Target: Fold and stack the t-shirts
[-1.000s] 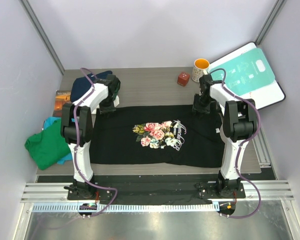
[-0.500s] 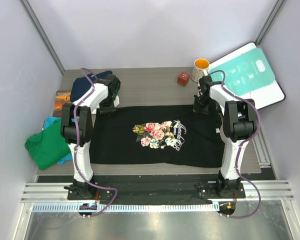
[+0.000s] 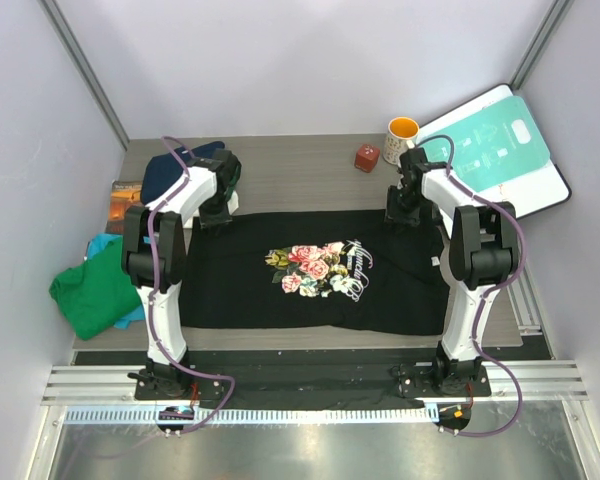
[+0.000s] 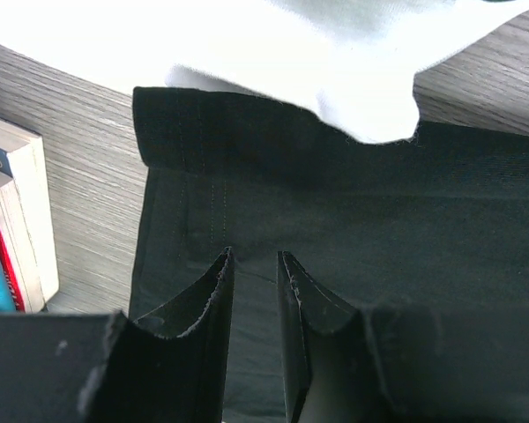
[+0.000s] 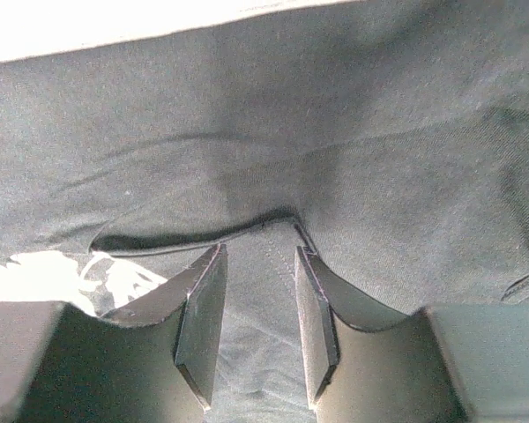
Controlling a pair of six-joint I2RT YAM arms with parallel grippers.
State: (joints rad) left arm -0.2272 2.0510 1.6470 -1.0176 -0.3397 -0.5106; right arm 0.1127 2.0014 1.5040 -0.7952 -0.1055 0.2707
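Left gripper (image 4: pixel 254 257) and right gripper (image 5: pixel 259 250), jaws of both slightly apart, holding nothing, over upper edge of black t-shirt (image 3: pixel 250 285), spread flat mid-frame, top view. Step, likely: seizing upper corners for first fold; next needs jaws closing on cloth. Green t-shirt (image 3: pixel 90 290) crumpled at left; navy t-shirt (image 3: pixel 156 175) upper left, half hidden by left arm
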